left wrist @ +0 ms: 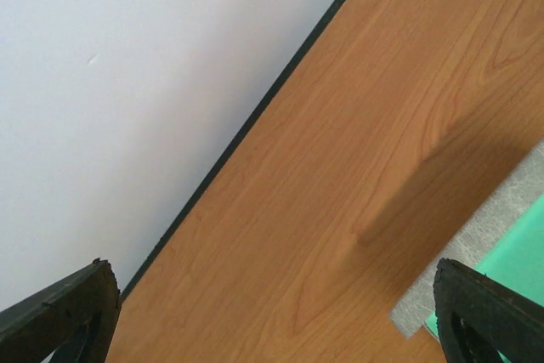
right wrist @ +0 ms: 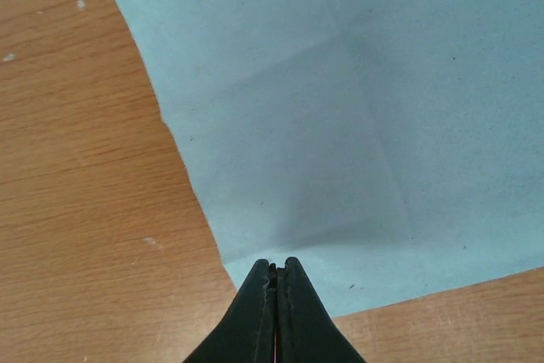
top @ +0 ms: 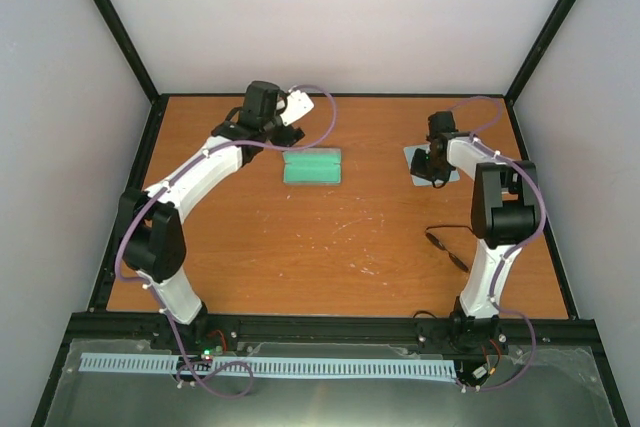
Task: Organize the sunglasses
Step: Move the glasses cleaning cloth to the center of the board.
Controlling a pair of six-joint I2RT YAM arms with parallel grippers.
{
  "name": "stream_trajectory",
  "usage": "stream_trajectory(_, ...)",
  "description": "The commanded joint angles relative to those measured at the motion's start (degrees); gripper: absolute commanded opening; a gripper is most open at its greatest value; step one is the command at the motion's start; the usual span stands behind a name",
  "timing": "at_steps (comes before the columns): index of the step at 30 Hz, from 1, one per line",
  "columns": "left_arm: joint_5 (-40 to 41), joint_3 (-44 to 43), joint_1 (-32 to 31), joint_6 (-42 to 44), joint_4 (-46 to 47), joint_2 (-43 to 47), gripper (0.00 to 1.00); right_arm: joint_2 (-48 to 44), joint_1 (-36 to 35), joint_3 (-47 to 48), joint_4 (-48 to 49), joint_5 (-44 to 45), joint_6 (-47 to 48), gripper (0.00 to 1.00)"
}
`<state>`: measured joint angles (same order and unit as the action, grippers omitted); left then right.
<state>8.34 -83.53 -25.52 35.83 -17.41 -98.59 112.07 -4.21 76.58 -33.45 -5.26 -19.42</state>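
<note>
table (top: 330,237): orange-brown wood grain. case (top: 312,167): green inside, grey edge. cloth (right wrist: 357,108), far right: plain pale blue. sunglasses (top: 438,241): black. left arm (top: 205,169), right arm (top: 480,272): white, black joints.

One small pair of sunglasses (top: 446,247) is seen on the wooden table (top: 300,247), in the overhead view only. A thin black wire frame and dark lenses can be made out. The pair is laid flat on the table's surface, on its right half, closer to the table's near edge than to its far edge and some way in from its right edge. The frame is set on a slant, one lens nearer the table's middle, the other nearer its near right corner. A thin dark line, apparently a temple, is stretched toward the table's right edge. Whether the temples are folded cannot be told.
</note>
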Motion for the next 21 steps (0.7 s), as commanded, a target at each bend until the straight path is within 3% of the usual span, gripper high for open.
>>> stream_trajectory(1, -0.2, 2.2, -0.1, -3.9, -0.6, 2.3, 0.99, 1.6, 0.0, 2.4, -2.1, 2.3, 0.4, 0.03)
stream_trajectory(11, -1.2, 4.1, -0.1, -4.4, 0.7, 3.0, 1.00, 3.8, -3.7, -0.8, -2.1, 3.1, 0.3, 0.03)
stream_trajectory(21, -2.8, 4.8, -0.1, -3.9, 1.8, 3.0, 0.99, -0.4, -8.6, -7.9, -1.0, 1.3, -2.8, 0.03)
